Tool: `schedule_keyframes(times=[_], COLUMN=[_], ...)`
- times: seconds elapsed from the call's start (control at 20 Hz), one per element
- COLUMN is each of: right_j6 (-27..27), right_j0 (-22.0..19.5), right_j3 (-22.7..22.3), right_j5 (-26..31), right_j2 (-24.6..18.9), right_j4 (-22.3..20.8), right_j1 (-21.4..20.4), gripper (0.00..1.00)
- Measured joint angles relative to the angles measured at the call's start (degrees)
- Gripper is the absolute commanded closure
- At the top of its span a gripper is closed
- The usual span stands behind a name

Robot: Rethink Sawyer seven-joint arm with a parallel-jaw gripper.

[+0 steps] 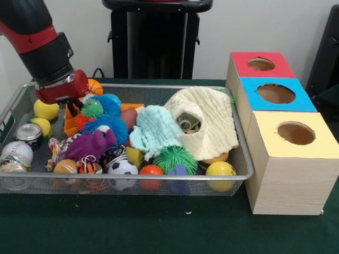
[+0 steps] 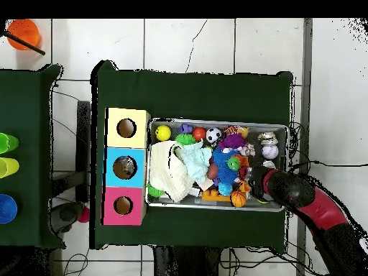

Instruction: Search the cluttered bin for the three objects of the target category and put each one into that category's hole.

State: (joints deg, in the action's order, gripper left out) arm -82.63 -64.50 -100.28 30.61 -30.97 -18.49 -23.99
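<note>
The silver wire-mesh bin point(image 1: 159, 87) is full of toys; it also shows in the overhead view point(image 2: 215, 123). A small tin can point(image 1: 29, 134) with a silvery lid stands at its left end. Something silvery point(image 1: 188, 123) shows in a fold of the yellow knitted cloth point(image 1: 212, 124). Another shiny item point(image 2: 267, 136) lies at the bin's end in the overhead view. My gripper point(image 1: 72, 108) hangs low in the bin's far left corner, over an orange toy and beside a green spiky ball. It also shows in the overhead view point(image 2: 254, 180). The blue-topped box's hole point(image 1: 276, 93) lies right of the bin.
A red-topped box point(image 1: 261, 64) and a yellow-topped box point(image 1: 296, 133) flank the blue one. A mint cloth point(image 1: 153, 129), spiky balls, a soccer ball point(image 1: 122, 169) and a baseball point(image 1: 17, 151) crowd the bin. Coloured cups point(image 2: 7, 154) stand on a side table.
</note>
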Motion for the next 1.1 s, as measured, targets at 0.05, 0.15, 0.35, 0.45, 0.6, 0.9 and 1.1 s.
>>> schedule_keyframes(times=[0.05, 0.15, 0.35, 0.45, 0.6, 0.9, 1.1], right_j6=[0.00, 0.00, 0.00, 0.00, 0.00, 0.00, 0.00], right_j0=[0.44, 0.82, 2.18, 2.99, 3.62, 4.74, 5.70], right_j3=[-0.71, -1.19, -2.21, -3.04, -3.93, -6.28, -8.09], right_j5=[-0.01, -0.02, -0.01, 0.00, -0.01, -0.07, -1.47], right_j2=[0.00, -0.01, -0.01, -0.02, -0.03, -0.55, -1.27], right_j4=[0.53, 0.98, 2.32, 3.31, 4.15, 7.09, 9.75], right_j1=[-0.31, -0.51, -1.14, -1.50, -1.74, -2.62, -3.33], gripper=[1.00, 1.00, 1.00, 1.00, 1.00, 1.00, 1.00])
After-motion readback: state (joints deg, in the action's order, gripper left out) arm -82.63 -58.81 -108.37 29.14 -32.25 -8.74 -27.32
